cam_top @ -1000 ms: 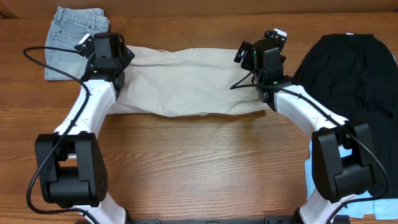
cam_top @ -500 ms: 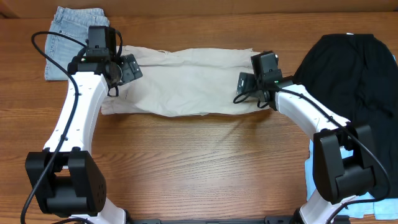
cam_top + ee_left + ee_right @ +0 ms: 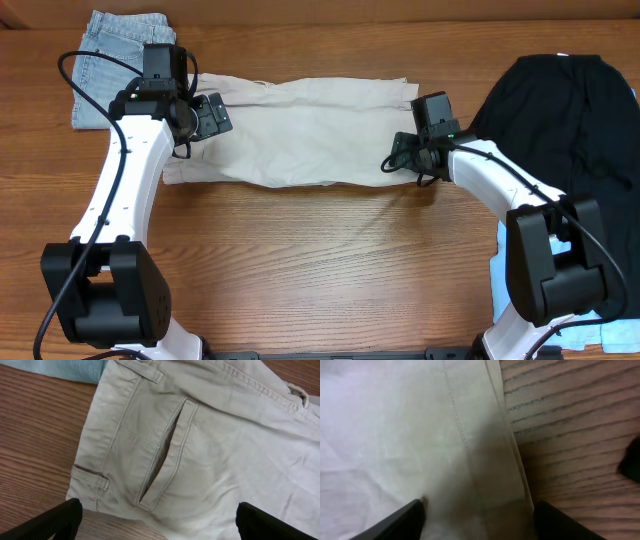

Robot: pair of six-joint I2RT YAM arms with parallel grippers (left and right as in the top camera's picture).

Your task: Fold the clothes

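Cream-beige shorts point(image 3: 310, 130) lie spread in a long band across the far half of the table point(image 3: 320, 260), running from left to right between the two arms; a pale-blue garment point(image 3: 125, 50) sits folded at the far left corner, touching the band's left end, and a black garment point(image 3: 565, 120) lies heaped at the right, just beside the right arm.

Compared with a second ago, the left gripper point(image 3: 212, 115) has moved slightly nearer from the far left corner of the shorts to a spot over the middle of their left end; the right gripper point(image 3: 405, 158) has dropped from the far right corner to the near right edge; the shorts' outline is little changed.

In the left wrist view the left gripper point(image 3: 159, 510) hangs above the cloth with its fingers point(image 3: 60, 520) spread wide and holding nothing; a slit pocket point(image 3: 167, 455) and a belt loop point(image 3: 90, 474) lie directly ahead of it.

In the right wrist view the right gripper point(image 3: 477, 510) sits very close over the stitched hem point(image 3: 512, 460), fingers parted with cloth lying between them but not pinched; bare wood shows just right of the hem.
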